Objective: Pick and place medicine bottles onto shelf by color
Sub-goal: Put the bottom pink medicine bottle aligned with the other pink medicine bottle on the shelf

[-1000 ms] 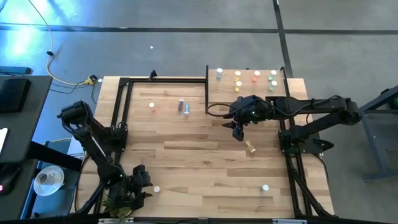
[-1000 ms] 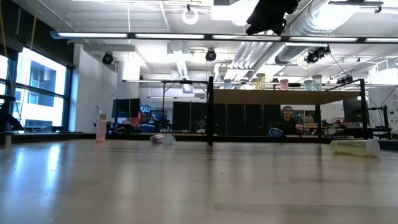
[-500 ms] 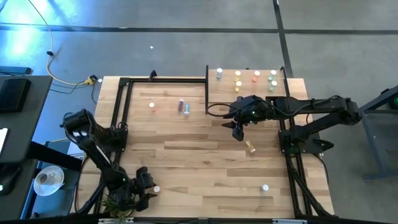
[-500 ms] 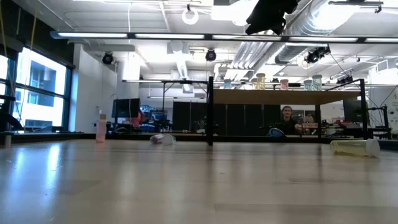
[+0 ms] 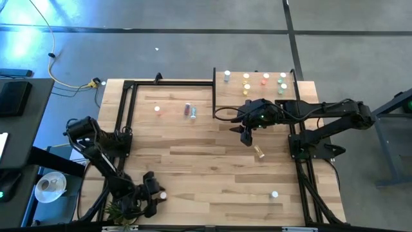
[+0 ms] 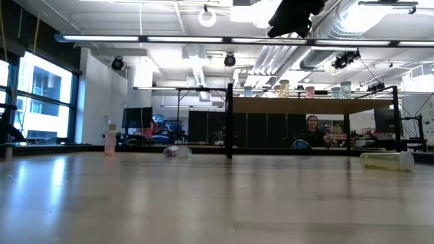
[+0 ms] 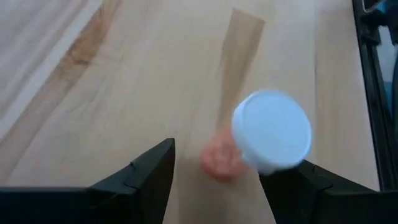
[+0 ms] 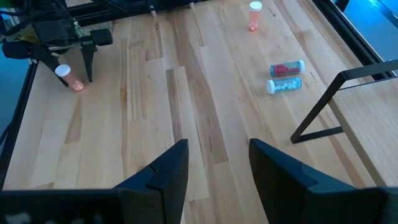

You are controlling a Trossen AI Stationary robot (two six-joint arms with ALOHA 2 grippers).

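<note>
Your left gripper [image 7: 217, 180] is hanging open right around a red bottle [image 7: 261, 140] near the table's front-left edge. Right gripper [image 5: 246, 137] is idling open beside the shelf [image 5: 257, 96].

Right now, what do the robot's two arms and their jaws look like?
Both are dark, nearly black, jointed arms. The left arm ends in the left gripper, whose jaws are two flat, wedge-shaped black plates. The right arm is the same build, with a thin black cable looping beside its wrist; the right gripper matches.
</note>
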